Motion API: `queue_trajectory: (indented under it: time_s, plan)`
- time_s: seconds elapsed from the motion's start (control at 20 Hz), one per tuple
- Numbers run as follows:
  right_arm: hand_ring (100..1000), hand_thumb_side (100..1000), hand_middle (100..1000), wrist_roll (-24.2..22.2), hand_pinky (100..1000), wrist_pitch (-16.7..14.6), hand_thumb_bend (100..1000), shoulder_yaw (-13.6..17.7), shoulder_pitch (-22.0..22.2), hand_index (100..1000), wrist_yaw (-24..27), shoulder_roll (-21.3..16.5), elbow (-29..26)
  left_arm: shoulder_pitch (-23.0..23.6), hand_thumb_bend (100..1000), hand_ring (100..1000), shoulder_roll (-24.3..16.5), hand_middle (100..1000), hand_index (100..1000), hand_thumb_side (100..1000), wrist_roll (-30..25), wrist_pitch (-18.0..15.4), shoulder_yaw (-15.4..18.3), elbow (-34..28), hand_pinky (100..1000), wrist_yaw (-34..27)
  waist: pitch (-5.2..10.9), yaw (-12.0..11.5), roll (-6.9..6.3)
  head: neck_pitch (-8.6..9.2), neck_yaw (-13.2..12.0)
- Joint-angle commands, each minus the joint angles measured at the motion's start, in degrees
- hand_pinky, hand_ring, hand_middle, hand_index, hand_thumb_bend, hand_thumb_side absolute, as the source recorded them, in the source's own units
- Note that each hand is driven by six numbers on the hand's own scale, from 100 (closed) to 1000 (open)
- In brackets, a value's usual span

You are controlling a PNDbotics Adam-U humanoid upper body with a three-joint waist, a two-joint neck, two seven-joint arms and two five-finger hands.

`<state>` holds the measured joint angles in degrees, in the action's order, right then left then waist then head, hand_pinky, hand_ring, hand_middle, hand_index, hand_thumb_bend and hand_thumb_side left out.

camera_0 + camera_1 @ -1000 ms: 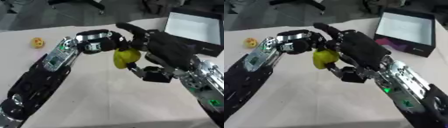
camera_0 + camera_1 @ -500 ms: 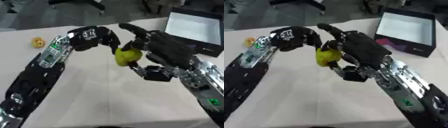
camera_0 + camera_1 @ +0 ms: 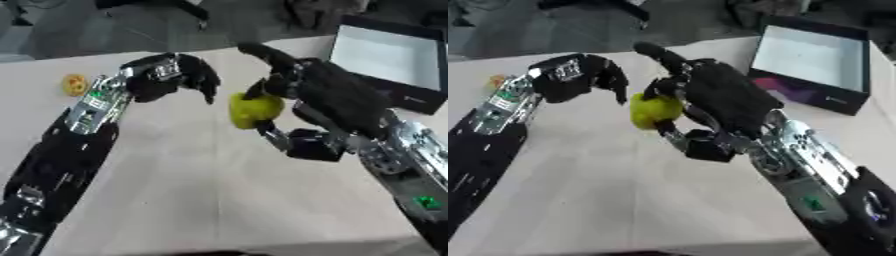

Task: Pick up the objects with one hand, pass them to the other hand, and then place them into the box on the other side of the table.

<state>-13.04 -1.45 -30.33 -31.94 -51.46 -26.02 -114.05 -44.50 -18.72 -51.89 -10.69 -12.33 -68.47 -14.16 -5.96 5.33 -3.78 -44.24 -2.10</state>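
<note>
So the right hand (image 3: 328, 95) has the yellow-green fruit (image 3: 254, 111) now, fingers and thumb curled round it, holding it up off the table (image 3: 192, 190) roughly mid-frame. One finger sticks out straight toward the far side instead of wrapping. Can't really tell what the fruit is, just a lumpy yellow-green blob, maybe pear-ish. The left hand (image 3: 171, 77) is just beside it on the left, not touching, a small gap between its fingertips and the fruit. Its fingers are bent downward in a loose curl with nothing in them, so I'd call it closed-ish and empty. Both arms come in from the lower corners and meet over the middle of the table. The box (image 3: 394, 60) sits at the far right, black walls, pale inside, lid off, looks like nothing is in it from this angle. It's well apart from the fruit, behind the right hand's wrist. Over on the far left there's a small orange-yellow round thing (image 3: 74, 84) lying on the table near the left forearm, too small to make out what it is. In the right eye view it's mostly hidden behind the left arm, just a sliver showing.
</note>
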Motion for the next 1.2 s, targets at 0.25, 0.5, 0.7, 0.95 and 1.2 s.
queue_trajectory:
  time_s: [0.25, 0.5, 0.7, 0.95, 1.2]
  plan:
    - [604, 100, 1000, 1.95, 613, 10.01, 100, 8.34, 3.91, 213, -3.62, -9.49, 1.03, 4.82, 166, 576, -13.67, 561, 718, 736, 2.48, -9.94, 6.99, -9.25, 707, -2.7, 1.06, -1.62, -0.1, 0.12, 7.24]
    - [609, 100, 1000, 8.81, 573, 19.55, 100, 16.34, 5.72, 279, -4.64, -13.83, 11.84, 15.01, 164, 576, -18.88, 557, 710, 702, 11.7, -11.9, 16.31, -18.65, 707, -7.03, 0.59, -3.73, -0.32, 0.57, 13.47]
    - [611, 159, 1000, 14.54, 555, 23.33, 108, 20.1, 4.35, 349, -1.54, -15.96, 22.91, 20.75, 163, 575, -16.32, 555, 704, 705, 15.72, -9.06, 21.83, -23.83, 708, -7.88, -0.25, -5.91, -0.45, 1.29, 17.05]
    - [609, 214, 1000, 20.12, 543, 25.34, 142, 23.8, 2.28, 382, 1.49, -18.58, 34.52, 23.27, 164, 574, -10.94, 554, 700, 709, 17.61, -5.41, 25.03, -28.3, 708, -7.41, -1.63, -9.69, -0.94, 3.53, 21.89]
    - [619, 348, 1000, 26.22, 541, 27.48, 430, 27.28, 1.51, 570, 3.02, -21.33, 40.61, 24.85, 158, 573, -6.81, 552, 697, 723, 17.69, -2.87, 26.12, -30.59, 709, -6.1, -3.2, -13.94, -0.96, 5.63, 26.97]
